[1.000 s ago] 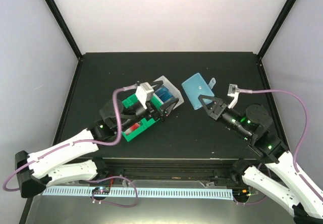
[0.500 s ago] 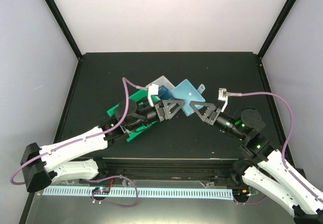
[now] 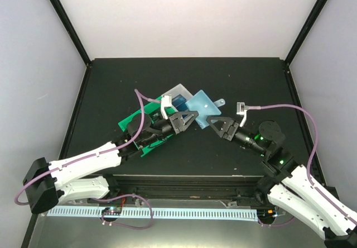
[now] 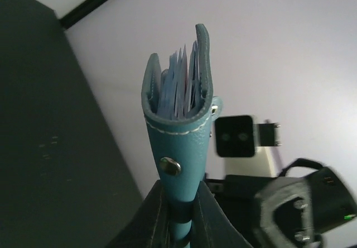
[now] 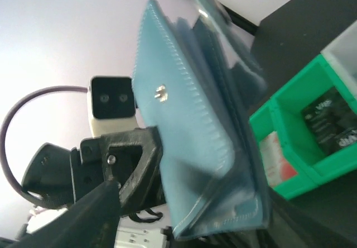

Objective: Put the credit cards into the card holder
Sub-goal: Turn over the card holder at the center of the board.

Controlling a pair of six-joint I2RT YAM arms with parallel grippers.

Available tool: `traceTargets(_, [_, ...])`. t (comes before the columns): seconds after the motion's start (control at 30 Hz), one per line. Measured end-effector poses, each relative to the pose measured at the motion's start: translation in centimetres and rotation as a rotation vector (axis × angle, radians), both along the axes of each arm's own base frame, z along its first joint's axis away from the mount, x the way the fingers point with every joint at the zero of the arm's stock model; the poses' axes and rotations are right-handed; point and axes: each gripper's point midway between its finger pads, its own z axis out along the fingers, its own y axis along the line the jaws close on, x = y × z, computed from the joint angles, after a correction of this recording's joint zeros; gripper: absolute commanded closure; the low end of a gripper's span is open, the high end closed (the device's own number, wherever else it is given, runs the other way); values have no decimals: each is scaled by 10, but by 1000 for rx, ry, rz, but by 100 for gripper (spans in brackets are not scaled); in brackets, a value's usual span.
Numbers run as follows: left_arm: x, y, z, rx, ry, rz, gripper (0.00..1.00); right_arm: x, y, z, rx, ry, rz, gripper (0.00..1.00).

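Both arms have swung inward and the card holder (image 3: 202, 107) has changed hands: the left claw (image 3: 187, 119) now pinches the end opposite its snap strap tight, raised with pockets fanned open, while the right claw (image 3: 215, 124) has spread its jaws just beside it. Credit cards (image 5: 329, 126) wait in the green bin (image 3: 136, 128) below. Bare surface (image 3: 251, 80) to the right looks roomy enough for that arm to back away.

SETTING: robotics lab, bench test cell | SHOWN BY: matte black tabletop (image 3: 245, 80) enclosed by plain white panels (image 3: 184, 13) and black frame posts (image 3: 64, 22) | left arm (image 3: 83, 161) and right arm (image 3: 312, 189) bolted side by side at near edge | wrist camera (image 4: 235, 136) mounted on arm | slotted white cable duct (image 3: 189, 213) along front
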Motion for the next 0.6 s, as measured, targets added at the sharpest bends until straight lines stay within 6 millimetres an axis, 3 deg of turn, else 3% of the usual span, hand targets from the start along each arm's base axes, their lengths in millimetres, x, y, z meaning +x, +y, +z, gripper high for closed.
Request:
traceTargets(0.1, [7, 5, -27, 81, -1, 16, 99, -4, -6, -19, -75, 17, -9, 29])
traceTargets(0.13, [5, 6, -44, 136, 4, 5, 99, -5, -8, -27, -105, 29, -13, 28])
traceTargets(0.2, [4, 5, -57, 182, 11, -14, 98, -8, -14, -51, -181, 62, -23, 26])
traceTargets(0.33, [-9, -9, -108, 303, 70, -143, 98, -12, -34, -98, -339, 147, -83, 26])
traceTargets(0.53, [-28, -28, -193, 458, 221, -324, 98, -8, -71, -145, -558, 253, -227, 26])
traceTargets(0.6, [-33, -31, -213, 494, 254, -359, 98, -7, -80, -158, -624, 283, -259, 27])
